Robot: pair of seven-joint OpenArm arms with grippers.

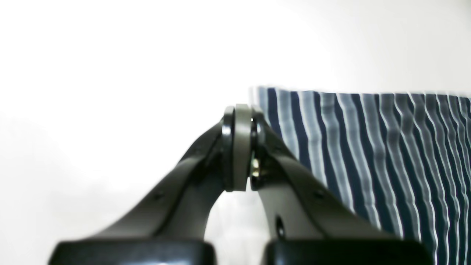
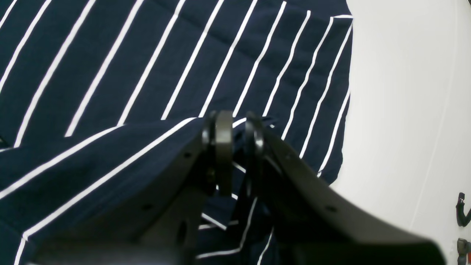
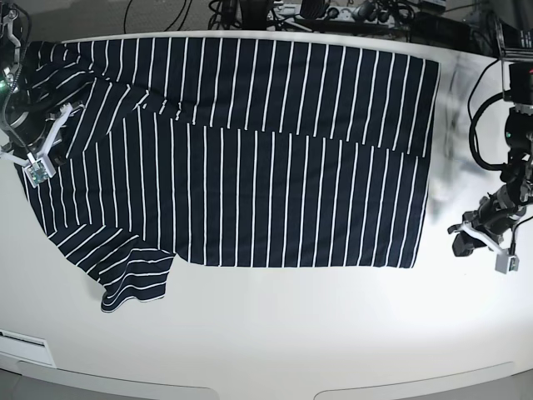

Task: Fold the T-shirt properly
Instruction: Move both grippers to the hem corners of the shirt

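One gripper working: left gripper moving, closed, empty | right gripper still above T-shirt, empty | risk: thin pinch slips, fold skews.

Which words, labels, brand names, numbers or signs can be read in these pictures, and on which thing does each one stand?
None can be read in any view.
The dark navy cloth T-shirt with thin white stripes bears stripes only; no label shows.
The white table is bare of print.
The black equipment behind the table is too small and blurred for any marking to be read.
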